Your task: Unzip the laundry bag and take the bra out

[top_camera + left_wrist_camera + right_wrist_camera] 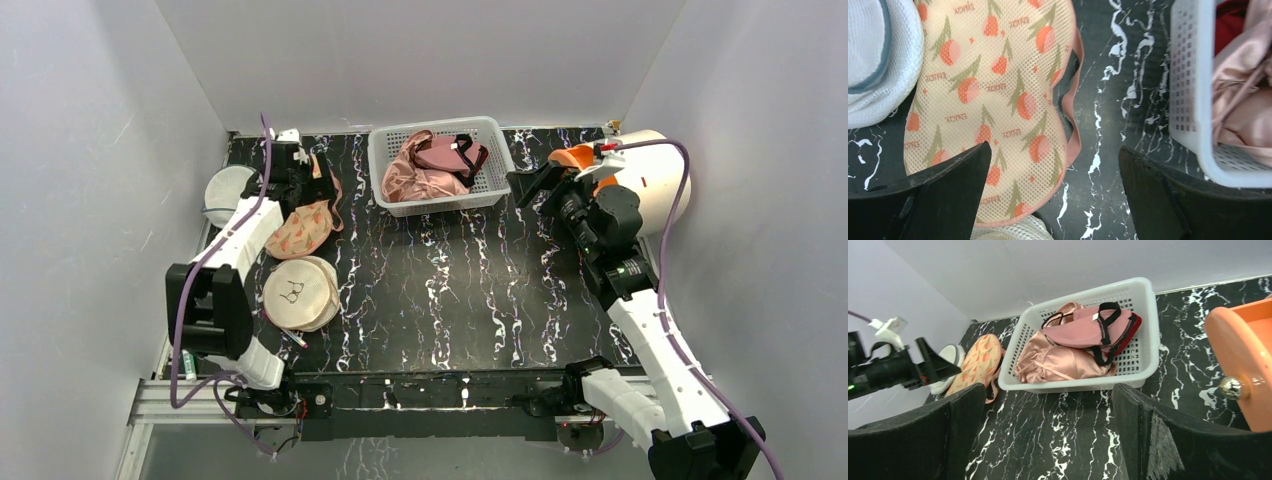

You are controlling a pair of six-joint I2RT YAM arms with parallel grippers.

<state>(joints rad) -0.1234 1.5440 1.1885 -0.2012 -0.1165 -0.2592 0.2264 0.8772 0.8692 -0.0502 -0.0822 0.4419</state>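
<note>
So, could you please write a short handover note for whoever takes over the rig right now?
Left hand: open, empty, hovering over the laundry bag.
Right hand: open, empty, off to the right, facing the basket.
The bag lies flat at the table's far left and looks closed; the bra is not in view.
Done: nothing yet.
Left: find the zip, unzip, pull the bra out.

A black marbled table (pixel 450 290) carries a white basket (pixel 445 203) at upper centre; at left lie the peach laundry bag (pixel 300 230), a cream pouch (pixel 298 292) below it, and a white pouch (pixel 225 188) at its upper left
</note>
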